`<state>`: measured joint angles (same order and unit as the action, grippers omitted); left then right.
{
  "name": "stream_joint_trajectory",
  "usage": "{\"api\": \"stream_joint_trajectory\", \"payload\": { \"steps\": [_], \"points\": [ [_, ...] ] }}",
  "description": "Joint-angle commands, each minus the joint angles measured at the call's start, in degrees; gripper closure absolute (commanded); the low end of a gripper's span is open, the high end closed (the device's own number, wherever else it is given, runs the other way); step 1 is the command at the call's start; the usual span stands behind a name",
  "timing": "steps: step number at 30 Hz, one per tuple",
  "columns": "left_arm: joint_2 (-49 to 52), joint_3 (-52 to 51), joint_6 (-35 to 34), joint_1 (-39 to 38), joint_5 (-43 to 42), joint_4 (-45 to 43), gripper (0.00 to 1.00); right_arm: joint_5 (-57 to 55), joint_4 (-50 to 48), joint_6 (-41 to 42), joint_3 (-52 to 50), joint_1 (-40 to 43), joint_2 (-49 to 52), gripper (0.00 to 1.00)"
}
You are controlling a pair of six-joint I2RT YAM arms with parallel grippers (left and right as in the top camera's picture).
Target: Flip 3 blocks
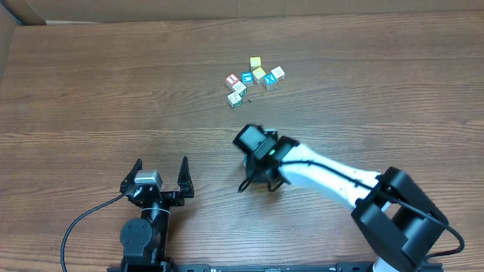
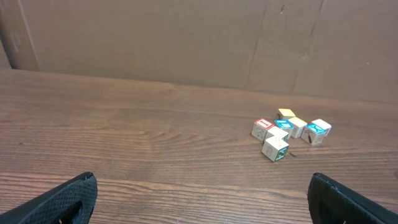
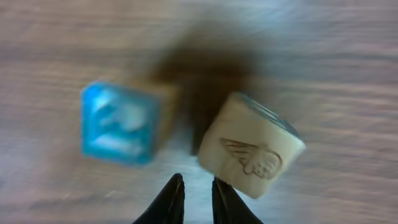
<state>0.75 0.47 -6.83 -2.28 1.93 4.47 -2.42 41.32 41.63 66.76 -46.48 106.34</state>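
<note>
A brown wood-grain table [image 1: 91, 91] is seen from above, with two robot arms at its near edge. The left gripper [image 1: 161, 162] rests by its base with the jaws spread as wide as they go and nothing between them.

The right arm reaches out over the middle of the table. In its wrist view the right gripper [image 3: 197, 180] hangs just above two blocks, its black tips only a narrow slit apart and holding nothing. To the left of the tips lies a small wooden cube with a bright blue face [image 3: 119, 124]. To the right lies a pale wooden cube engraved with a wing [image 3: 252, 152], turned at an angle to the jaws. The two are near each other but not touching, and the view is blurred.

Farther back on the table sits a cluster of small alphabet cubes [image 1: 253, 78] in red, blue, yellow and pale wood. We cannot tell where the third block to flip is.

We judge these cubes to be light, hard and smooth-sided — likely to skid or spin on the table if nudged off-centre. The safest hold is across two opposite flat faces, not corners, so the jaws must open wider and turn square to the cube first.
</note>
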Motion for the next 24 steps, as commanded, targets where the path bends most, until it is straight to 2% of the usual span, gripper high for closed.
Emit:
{"api": "stream_joint_trajectory", "payload": {
  "steps": [1, 9, 14, 17, 21, 22, 23, 24],
  "points": [
    [-0.5, -0.2, 1.3, -0.4, -0.5, -0.1, 0.00, 3.8, 0.1, 0.3, 1.4, 3.2, -0.2, 0.82],
    [-0.5, -0.2, 1.3, -0.4, -0.5, -0.1, 0.00, 11.7, 4.0, -7.2, 6.7, 6.7, -0.9, 0.76],
    [-0.5, -0.2, 1.3, -0.4, -0.4, -0.1, 0.00, 7.9, 8.3, -8.8, 12.2, 7.7, -2.3, 0.76],
    [-0.5, -0.2, 1.3, -0.4, -0.5, -0.1, 0.00, 3.8, 8.8, -8.0, 12.2, 9.9, -2.2, 0.75],
    [-0.5, -0.2, 1.3, -0.4, -0.5, -0.1, 0.00, 4.0, 8.5, -5.8, 10.4, 13.2, -2.1, 0.75],
    [-0.5, -0.2, 1.3, -0.4, -0.5, -0.1, 0.00, 4.4, 8.4, -5.8, 9.8, 13.7, -2.1, 0.66],
    [-0.5, -0.2, 1.3, -0.4, -0.4, -0.1, 0.00, 5.0, 8.2, -5.9, 9.2, 14.0, -2.1, 0.52],
    [-0.5, -0.2, 1.3, -0.4, -0.4, -0.1, 0.00, 5.2, 8.0, -5.9, 8.5, 14.0, -2.1, 0.46]
  ]
}}
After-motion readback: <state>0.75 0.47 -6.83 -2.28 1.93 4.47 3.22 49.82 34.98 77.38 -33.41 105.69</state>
